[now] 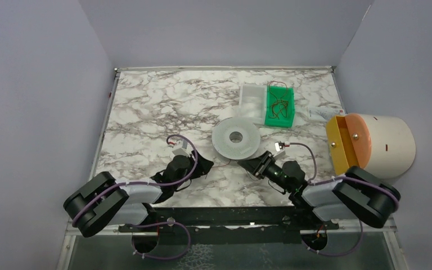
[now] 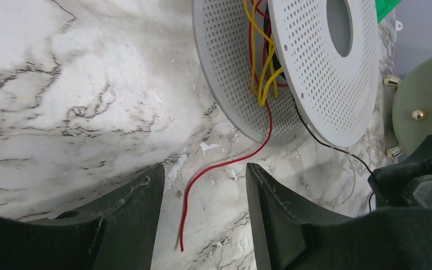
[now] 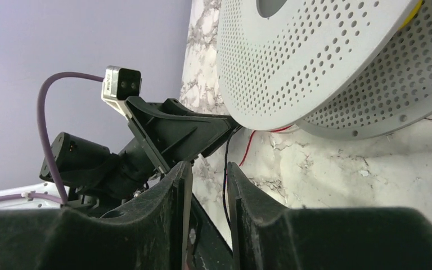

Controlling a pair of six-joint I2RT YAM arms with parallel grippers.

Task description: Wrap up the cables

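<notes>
The translucent white perforated spool (image 1: 235,138) lies flat at the table's middle. In the left wrist view the spool (image 2: 315,73) has yellow cables (image 2: 265,73) and red ones wound between its discs. One red cable (image 2: 219,166) trails off it across the marble, and its loose end lies between the jaws of my open left gripper (image 2: 203,169), untouched. A thin black wire (image 2: 326,143) runs from the spool toward my right gripper (image 1: 251,163). In the right wrist view that gripper (image 3: 208,166) is open by a narrow gap, with the black wire (image 3: 225,185) passing through it.
A green tray (image 1: 281,107) holding more loose thin cables stands behind the spool, beside a white tray (image 1: 252,100). A cream drum with an orange-yellow front (image 1: 371,143) sits at the right edge. Lilac walls enclose the table.
</notes>
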